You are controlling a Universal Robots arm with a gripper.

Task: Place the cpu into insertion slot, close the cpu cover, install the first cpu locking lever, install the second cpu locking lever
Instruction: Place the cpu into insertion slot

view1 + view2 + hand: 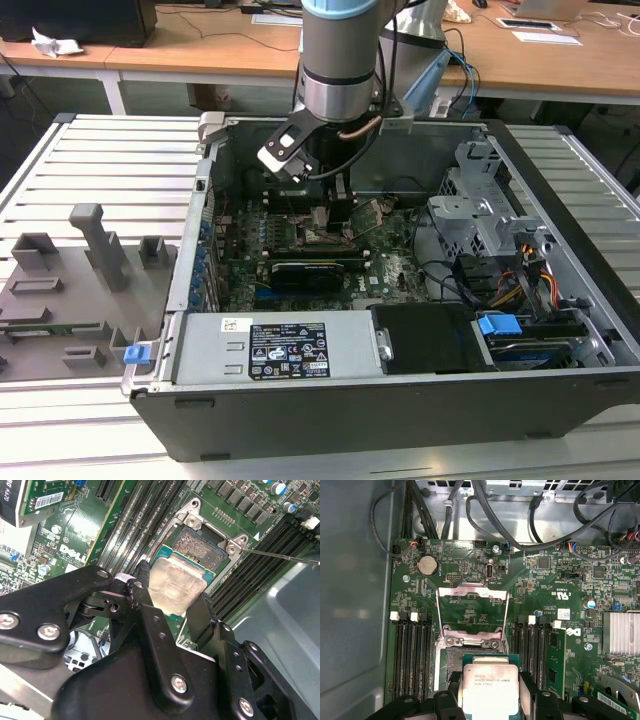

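While the small, flat, pale silver square cpu is pinched by the black metal gripper partly over the dark-centred, silver-rimmed insertion slot, that slot could be damaged if the chip were seated tilted or offset.

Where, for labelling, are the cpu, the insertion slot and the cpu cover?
cpu (489, 689), first wrist view: middle of its metal face.
insertion slot (202, 544), second wrist view: its dark centre.
cpu cover (472, 590), first wrist view: frame bar opposite its hinge.
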